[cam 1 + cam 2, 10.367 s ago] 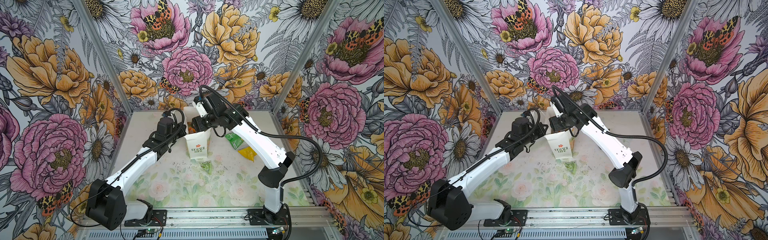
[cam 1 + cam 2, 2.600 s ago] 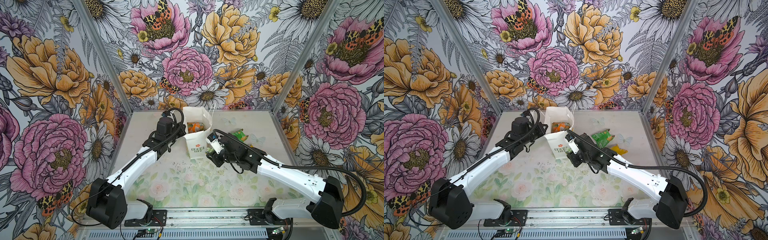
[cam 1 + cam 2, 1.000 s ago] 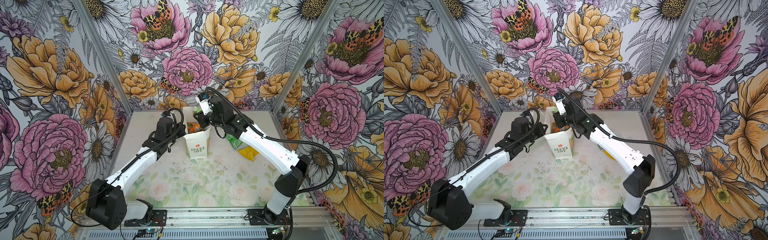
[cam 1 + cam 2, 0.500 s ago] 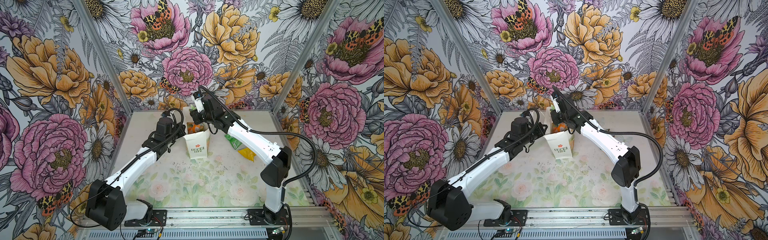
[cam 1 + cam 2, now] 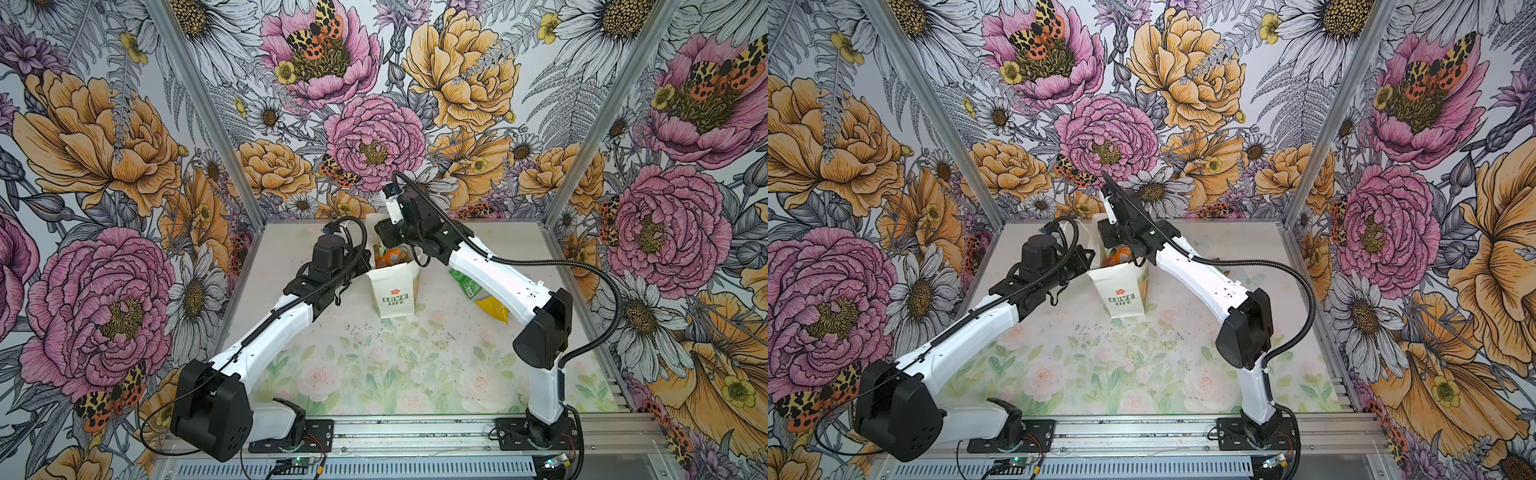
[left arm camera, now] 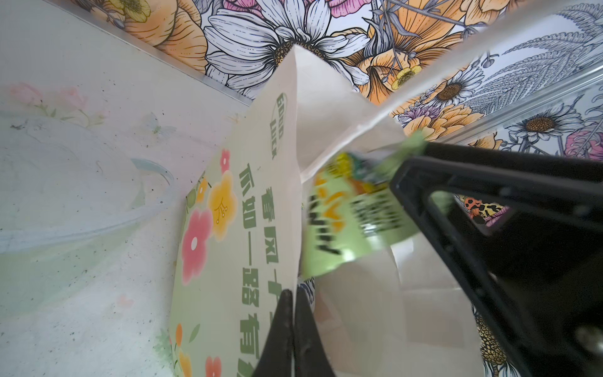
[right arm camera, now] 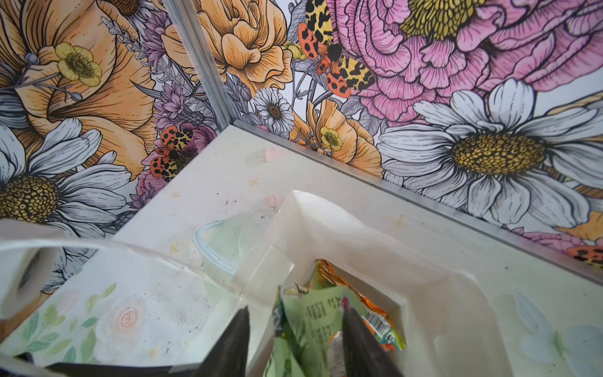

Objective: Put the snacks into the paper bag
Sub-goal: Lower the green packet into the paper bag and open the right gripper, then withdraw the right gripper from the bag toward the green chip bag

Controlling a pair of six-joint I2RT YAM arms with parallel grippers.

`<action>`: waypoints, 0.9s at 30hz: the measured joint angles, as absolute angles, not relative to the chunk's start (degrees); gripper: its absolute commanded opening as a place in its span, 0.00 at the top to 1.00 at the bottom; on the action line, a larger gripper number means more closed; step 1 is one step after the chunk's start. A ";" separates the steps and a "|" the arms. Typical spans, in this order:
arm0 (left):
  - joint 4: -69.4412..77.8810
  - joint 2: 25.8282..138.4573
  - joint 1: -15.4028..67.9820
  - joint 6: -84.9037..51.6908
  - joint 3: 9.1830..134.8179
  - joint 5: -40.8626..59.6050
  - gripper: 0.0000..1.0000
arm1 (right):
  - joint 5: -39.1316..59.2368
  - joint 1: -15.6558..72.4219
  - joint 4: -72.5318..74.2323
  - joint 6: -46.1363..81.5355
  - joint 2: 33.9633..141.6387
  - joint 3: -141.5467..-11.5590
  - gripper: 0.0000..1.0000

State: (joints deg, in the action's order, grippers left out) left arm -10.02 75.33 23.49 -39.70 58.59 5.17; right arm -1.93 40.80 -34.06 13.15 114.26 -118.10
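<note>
The white paper bag [image 5: 395, 291] [image 5: 1123, 291] stands upright at the back middle of the table, its "LOVE LIFE" side facing forward. My left gripper [image 5: 368, 258] [image 6: 295, 326] is shut on the bag's [image 6: 238, 228] left rim, holding the mouth open. Over the mouth, my right gripper [image 5: 384, 240] [image 7: 297, 339] is open. A small pale green packet [image 7: 316, 316] [image 6: 352, 222] hangs loose and blurred between its fingers, over the orange packet [image 7: 368, 310] [image 5: 390, 257] inside. To the right of the bag a green packet [image 5: 465, 282] and a yellow packet [image 5: 492, 307] lie on the table.
The floral walls close in right behind the bag [image 7: 326, 222]. My right arm [image 5: 490, 270] slants over the green and yellow packets. A pale curved shape is printed on the table just beyond the bag.
My right arm rose from the table in front of the bag to above its mouth. Its jaws have spread in the last half second, loosening the pale green packet. The left arm stayed still.
</note>
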 measured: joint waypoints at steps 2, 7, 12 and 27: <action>-10.02 75.33 23.49 -39.70 58.59 5.17 1.00 | -1.96 40.80 -34.06 13.30 114.26 -118.34 0.42; -10.02 75.33 23.49 -39.70 58.59 5.15 1.00 | -1.89 40.80 -34.09 13.50 114.26 -118.41 0.39; -10.02 75.33 23.49 -39.70 58.59 5.17 1.00 | -0.86 40.80 -34.09 13.43 114.10 -118.34 0.37; -10.04 75.33 23.88 -39.70 58.61 4.97 1.00 | 2.90 41.30 -34.04 11.94 98.35 -110.78 0.31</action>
State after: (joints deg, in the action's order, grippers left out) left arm -10.04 75.33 23.88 -39.70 58.61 4.97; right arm 2.90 41.30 -34.04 11.94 98.35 -110.78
